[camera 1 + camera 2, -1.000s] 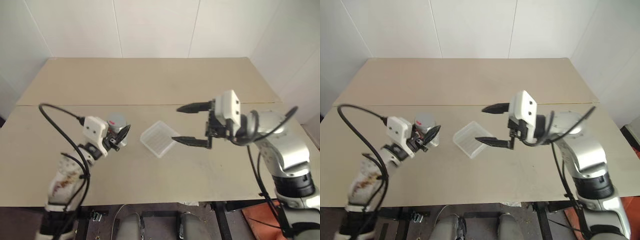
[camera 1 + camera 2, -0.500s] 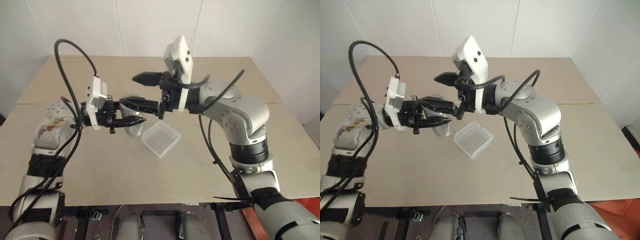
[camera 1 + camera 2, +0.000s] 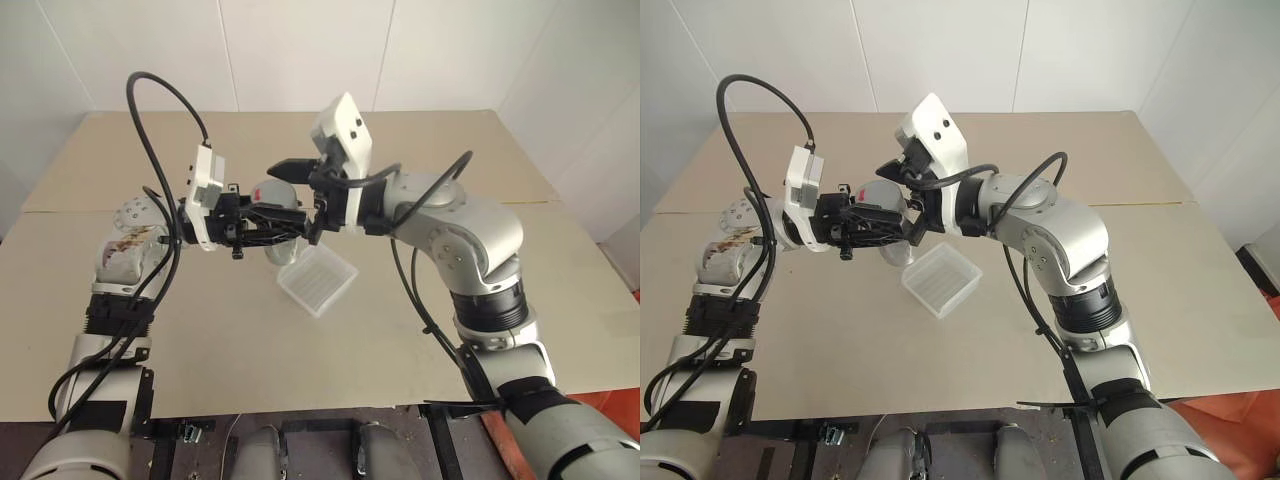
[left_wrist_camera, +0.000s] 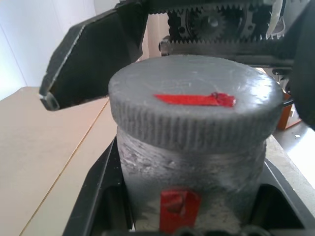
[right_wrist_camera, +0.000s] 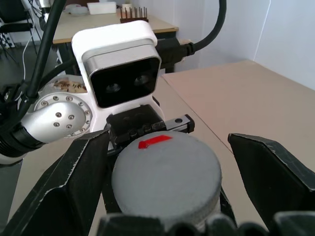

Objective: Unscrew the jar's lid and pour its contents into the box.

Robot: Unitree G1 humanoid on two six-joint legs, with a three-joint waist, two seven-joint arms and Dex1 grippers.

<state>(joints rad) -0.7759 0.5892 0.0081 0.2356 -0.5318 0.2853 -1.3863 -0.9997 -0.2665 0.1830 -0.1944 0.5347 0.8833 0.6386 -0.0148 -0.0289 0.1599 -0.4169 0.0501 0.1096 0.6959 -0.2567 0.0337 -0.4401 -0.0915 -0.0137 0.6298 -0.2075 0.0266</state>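
My left gripper (image 3: 268, 224) is shut on the grey jar (image 4: 187, 167), which it holds upright in the air, up and to the left of the box (image 3: 318, 278). The jar has a red mark on its side. The grey lid (image 4: 194, 98), with a red mark on top, sits on the jar and faces up beside my right gripper (image 3: 292, 193). That gripper is open, one black finger (image 5: 64, 191) on each side of the lid (image 5: 167, 172) with a gap to it. The clear ribbed box lies flat on the table.
The beige table (image 3: 450, 330) has a seam running across it and white walls behind. A black cable (image 3: 165, 95) loops up from my left arm. My two wrists meet over the table's left-centre, just above the box.
My left gripper has lifted the jar off the table and holds it upright beside the right gripper. The right gripper swung left and now straddles the lid.
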